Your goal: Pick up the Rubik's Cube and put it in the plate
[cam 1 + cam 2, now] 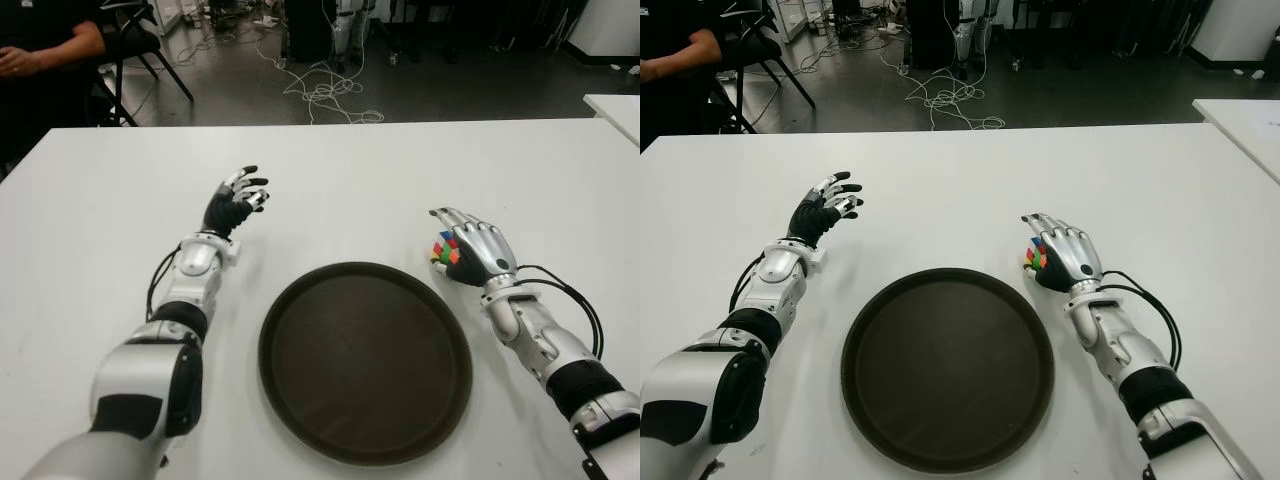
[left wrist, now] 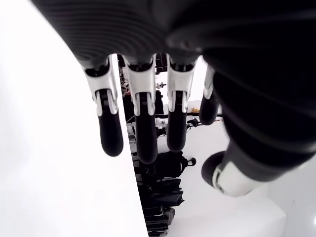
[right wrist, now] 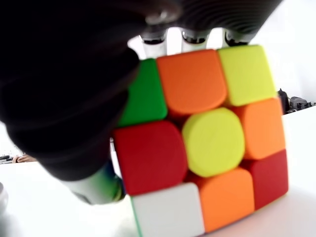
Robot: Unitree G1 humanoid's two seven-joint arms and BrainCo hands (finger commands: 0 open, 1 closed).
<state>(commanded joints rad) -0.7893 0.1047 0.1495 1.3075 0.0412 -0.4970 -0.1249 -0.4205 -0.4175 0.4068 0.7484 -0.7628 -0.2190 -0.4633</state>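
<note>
White table (image 1: 350, 170) fills the view. Nearest, a dark round plate (image 1: 365, 362), bare. Just right of its rim, right hand (image 1: 478, 252) over the cube (image 1: 445, 250), fingers extended past it. Left hand (image 1: 237, 200) beyond the plate's left side, fingers loosely spread, holding nothing. Cables (image 1: 325, 95) on the floor behind.

I see the Rubik's Cube (image 1: 446, 250) mostly covered by the right hand (image 1: 478, 252); only a few coloured tiles show. Person (image 1: 40, 60) cut off at frame's top-left. Right wrist view: cube's contact with table hidden.
</note>
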